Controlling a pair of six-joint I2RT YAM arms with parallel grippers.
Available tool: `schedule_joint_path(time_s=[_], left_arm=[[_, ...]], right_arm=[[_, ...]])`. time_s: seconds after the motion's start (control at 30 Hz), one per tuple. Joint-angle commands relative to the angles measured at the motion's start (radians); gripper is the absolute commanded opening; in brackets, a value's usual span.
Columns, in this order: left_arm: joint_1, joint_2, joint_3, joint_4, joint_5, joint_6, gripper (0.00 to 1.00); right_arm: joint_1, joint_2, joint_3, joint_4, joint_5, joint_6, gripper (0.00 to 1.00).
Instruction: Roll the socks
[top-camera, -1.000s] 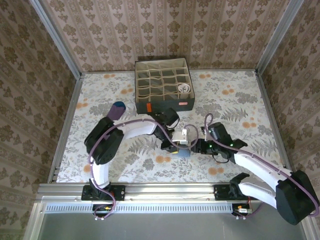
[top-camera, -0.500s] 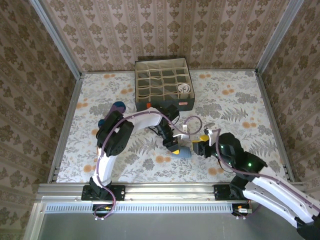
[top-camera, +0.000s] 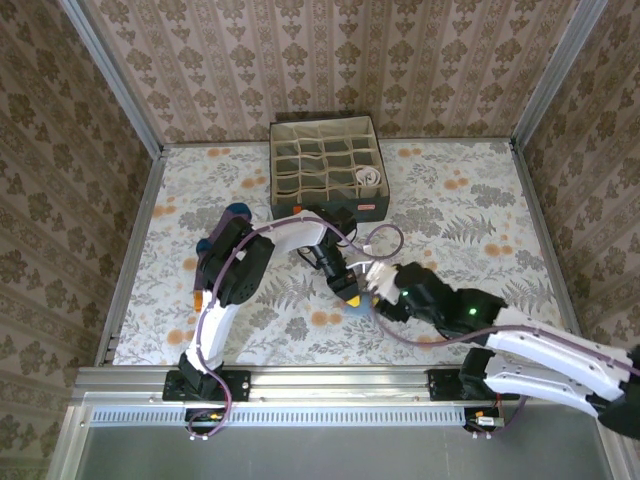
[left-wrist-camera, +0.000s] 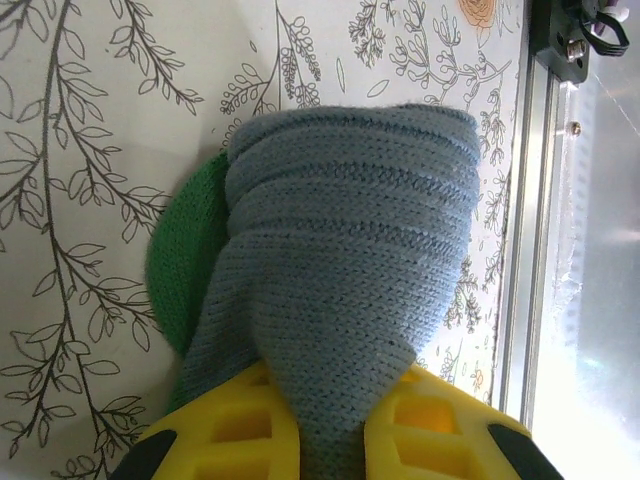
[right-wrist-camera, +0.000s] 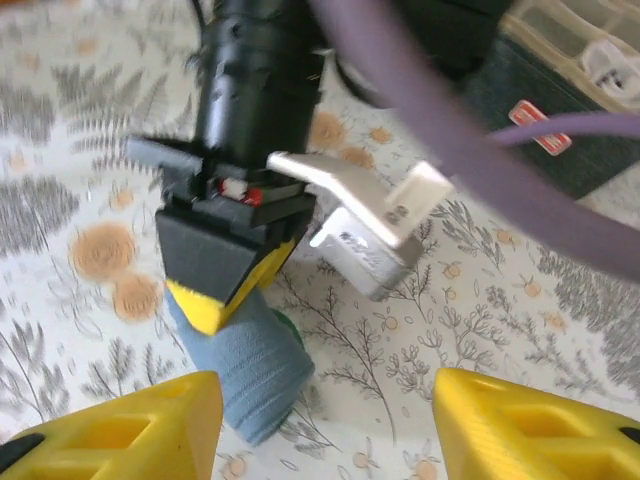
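A grey-blue striped sock (left-wrist-camera: 340, 250) lies on the floral table, its green toe (left-wrist-camera: 180, 270) poking out on the left. My left gripper (left-wrist-camera: 332, 425) is shut on the sock's near end, which is pinched between the yellow fingers. In the right wrist view the same sock (right-wrist-camera: 252, 372) lies under the left gripper (right-wrist-camera: 222, 268). My right gripper (right-wrist-camera: 325, 430) is open, its fingers spread wide just short of the sock. From above, both grippers meet at the table's middle over the sock (top-camera: 362, 312). A purple sock (top-camera: 236, 213) lies behind the left arm.
A grey compartment box (top-camera: 325, 170) stands at the back centre, with a white striped sock (top-camera: 368, 178) in one cell. Its dark side with a red label (right-wrist-camera: 530, 140) is just beyond the grippers. The metal rail (left-wrist-camera: 525, 250) marks the table's near edge.
My right gripper has opened wider and swung left, close against the left gripper and the sock. The left gripper stays shut on the sock, shifted only slightly.
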Motion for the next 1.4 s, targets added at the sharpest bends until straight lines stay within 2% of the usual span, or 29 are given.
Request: schedule_joint_path(time_s=[0.0, 0.1, 0.2, 0.3, 0.7, 0.87, 0.93, 1.0, 1.07, 1.13, 1.2, 1.27, 1.37], left_arm=[[0.002, 0.056, -0.002, -0.044, -0.060, -0.012, 0.00], [0.005, 0.057, 0.005, -0.054, -0.057, -0.004, 0.00], [0.010, 0.050, -0.002, -0.056, -0.055, 0.004, 0.00], [0.010, 0.048, -0.013, -0.052, -0.053, 0.015, 0.00], [0.014, 0.060, -0.013, -0.064, -0.025, 0.039, 0.00], [0.016, 0.053, -0.015, -0.066, -0.024, 0.047, 0.00], [0.014, 0.047, -0.016, -0.062, -0.024, 0.049, 0.00], [0.016, 0.033, -0.026, -0.046, -0.024, 0.047, 0.00], [0.017, 0.010, -0.044, -0.017, -0.025, 0.043, 0.00], [0.027, -0.020, -0.070, 0.027, -0.028, 0.025, 0.00], [0.039, -0.056, -0.102, 0.080, -0.025, 0.009, 0.00], [0.054, -0.104, -0.139, 0.145, -0.037, -0.005, 0.04], [0.081, -0.207, -0.216, 0.287, -0.091, -0.050, 0.17]], right_arm=[[0.082, 0.102, -0.007, -0.043, 0.152, -0.153, 0.64], [0.121, 0.200, -0.040, 0.091, 0.205, -0.185, 0.67], [0.118, 0.278, -0.071, 0.216, 0.247, -0.223, 0.71], [0.081, 0.334, -0.098, 0.320, 0.211, -0.246, 0.75], [0.011, 0.483, -0.074, 0.294, 0.097, -0.284, 0.80], [-0.032, 0.572, -0.061, 0.316, 0.034, -0.307, 0.79], [-0.041, 0.623, -0.033, 0.313, 0.035, -0.309, 0.74], [-0.043, 0.661, -0.004, 0.299, 0.044, -0.305, 0.62], [-0.043, 0.687, 0.031, 0.266, 0.049, -0.286, 0.44], [-0.041, 0.709, 0.063, 0.222, 0.055, -0.269, 0.16], [-0.038, 0.708, 0.068, 0.215, 0.052, -0.262, 0.01], [-0.038, 0.686, 0.060, 0.220, 0.032, -0.250, 0.00], [-0.041, 0.635, 0.046, 0.226, 0.010, -0.213, 0.00]])
